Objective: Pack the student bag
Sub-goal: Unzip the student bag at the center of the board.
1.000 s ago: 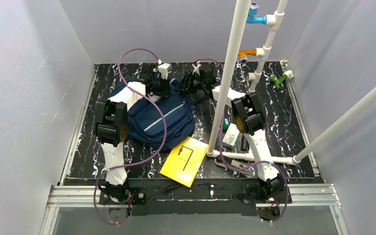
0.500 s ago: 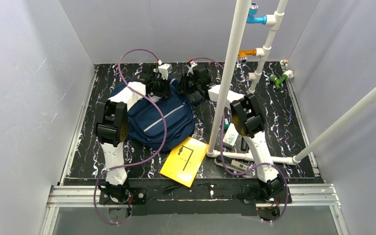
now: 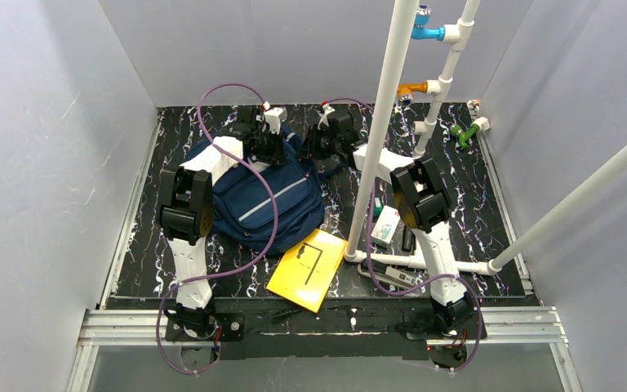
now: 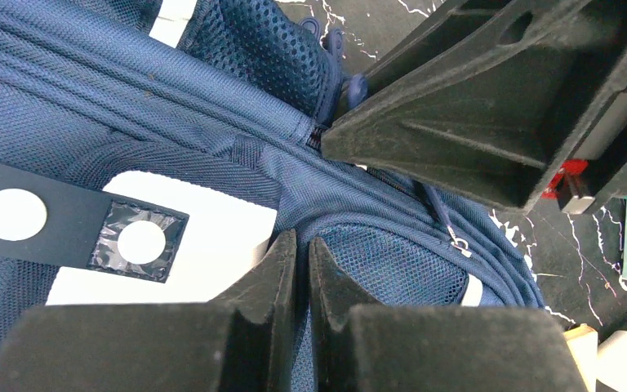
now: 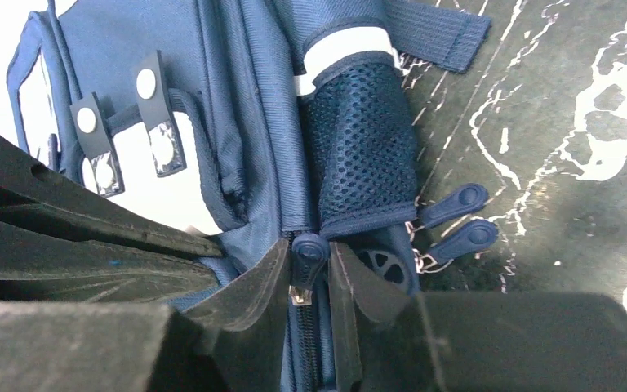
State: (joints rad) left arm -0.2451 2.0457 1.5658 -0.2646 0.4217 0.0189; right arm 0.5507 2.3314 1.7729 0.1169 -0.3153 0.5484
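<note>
We hold the student bag (image 3: pixel 269 204) with both arms.
From above, it lies on the desk (image 3: pixel 457 188), on the left. Left wrist: our left end effector (image 4: pixel 302 242) pinches its cloth. Right wrist: our right end effector (image 5: pixel 309 255) squeezes a zip pull (image 5: pixel 309 243).

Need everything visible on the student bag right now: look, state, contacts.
The student bag is navy woven fabric with grey reflective stripes, a mesh pocket and a white patch, lying front up on the table. The left gripper pinches its fabric beside the patch; the right gripper closes on a zipper pull by the mesh pocket. Two spare pulls rest on the table.
</note>
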